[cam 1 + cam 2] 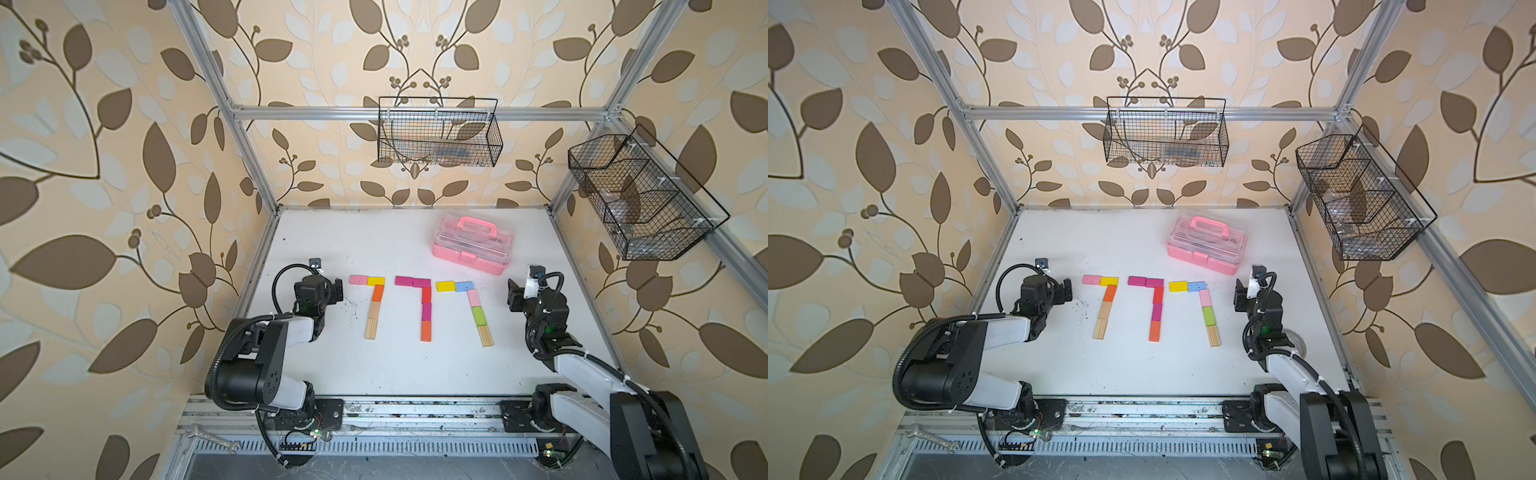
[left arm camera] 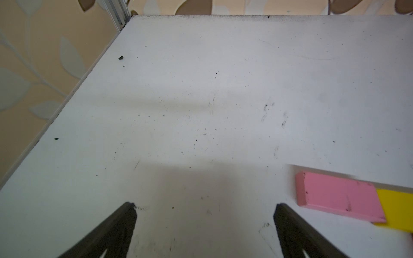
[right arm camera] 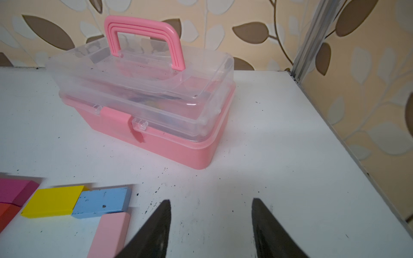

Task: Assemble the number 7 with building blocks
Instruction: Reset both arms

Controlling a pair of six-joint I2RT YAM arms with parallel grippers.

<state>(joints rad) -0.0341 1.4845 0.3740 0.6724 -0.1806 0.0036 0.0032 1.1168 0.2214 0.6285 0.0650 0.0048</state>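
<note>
Three sevens (image 1: pixel 426 295) of building blocks (image 1: pixel 478 316) cross the table (image 1: pixel 374 365), pink case (image 1: pixel 473 245) near its far edge. Left gripper (image 2: pixel 204 207) wide, right gripper (image 3: pixel 211 203) half-open, both empty.

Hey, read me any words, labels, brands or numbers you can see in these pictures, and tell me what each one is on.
"7": left figure of blocks, laid flat on the table.
"7": middle figure of blocks, on the same table.
"7": right figure of blocks, on the same table.
Printed text: none can be read on the pink case or anywhere else in view.
</note>
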